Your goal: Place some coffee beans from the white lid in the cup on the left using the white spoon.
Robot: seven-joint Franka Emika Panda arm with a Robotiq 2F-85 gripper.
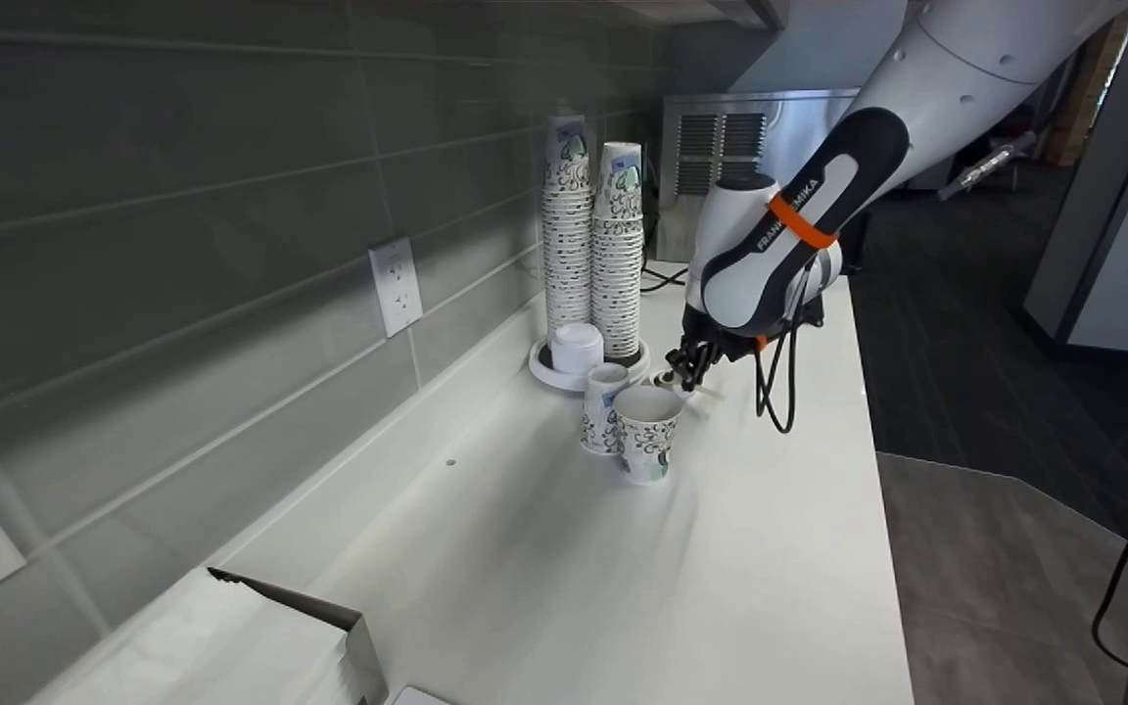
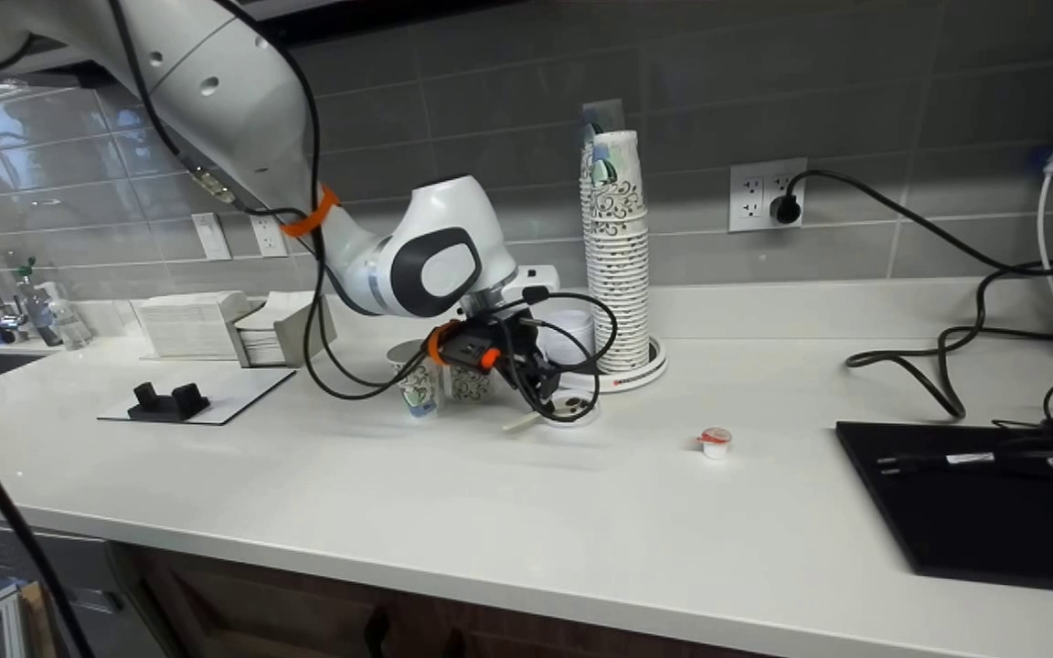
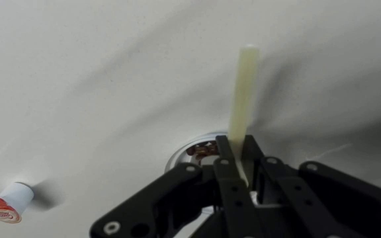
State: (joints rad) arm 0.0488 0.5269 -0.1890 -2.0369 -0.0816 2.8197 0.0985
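A: Boxed paper napkins (image 1: 202, 641) sit nearest the lens, far left on the worktop (image 1: 750, 568). What follows, going right?

B: In both exterior views, a patterned paper cup (image 2: 415, 393) and a second paper cup (image 2: 470, 386) stand close together; whether they touch I can't tell.

A: Which is the task's left cup?

B: In an exterior view the first is leftmost, but the sentence doesn't fix a viewpoint, so I can't be sure.

A: And the white spoon (image 3: 242, 99)?

B: Right of both cups. The tool (image 3: 238, 145) has its fingers (image 3: 223, 150) drawn together on the handle (image 2: 519, 423); the spoon's bowl is hidden.

A: So what does the next move turn on?

B: That handle's long axis. It juts leftward and away from the wall (image 2: 508, 119), while the coffee beans (image 3: 201, 151) lie in the white lid (image 3: 180, 156), below and just beside the tool. I'd judge the bowl end faces the lid, away from the cups; this looks like the scooping step, and carrying beans leftward probably wants a turn of the wrist.

A: Anything farther right?

B: A coffee creamer pod (image 2: 715, 446) with a red-printed top, apart from the lid.
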